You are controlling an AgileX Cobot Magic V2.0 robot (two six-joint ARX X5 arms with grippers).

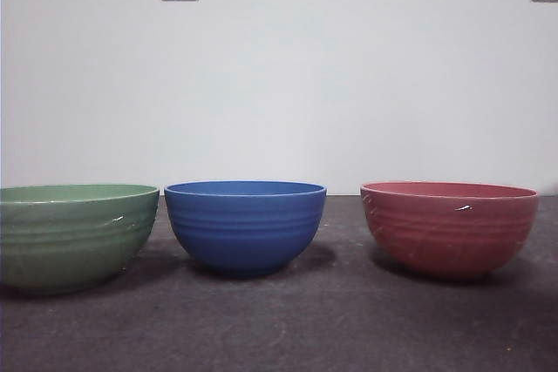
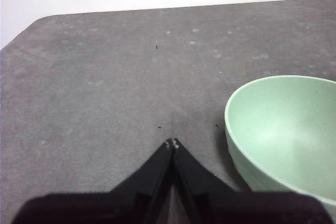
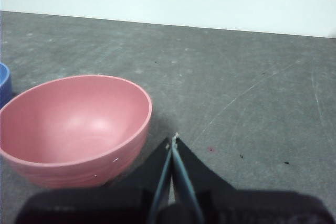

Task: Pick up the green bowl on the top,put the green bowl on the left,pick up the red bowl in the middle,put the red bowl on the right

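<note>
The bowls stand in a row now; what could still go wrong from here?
1. The green bowl runs past the front view's edge, so its distance from the table edge cannot be judged.
2. The shut right gripper is close beside the red bowl; a sideways move might nudge it.

Green bowl [image 1: 74,233], blue bowl [image 1: 245,224], red bowl [image 1: 449,226]

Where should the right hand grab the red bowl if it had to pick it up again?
Probably the rim of the red bowl, on the side nearest the right hand. The bowl stands upright and empty, so one finger could go inside the wall and one outside, coming down from above. The round glossy side offers no hold.
</note>
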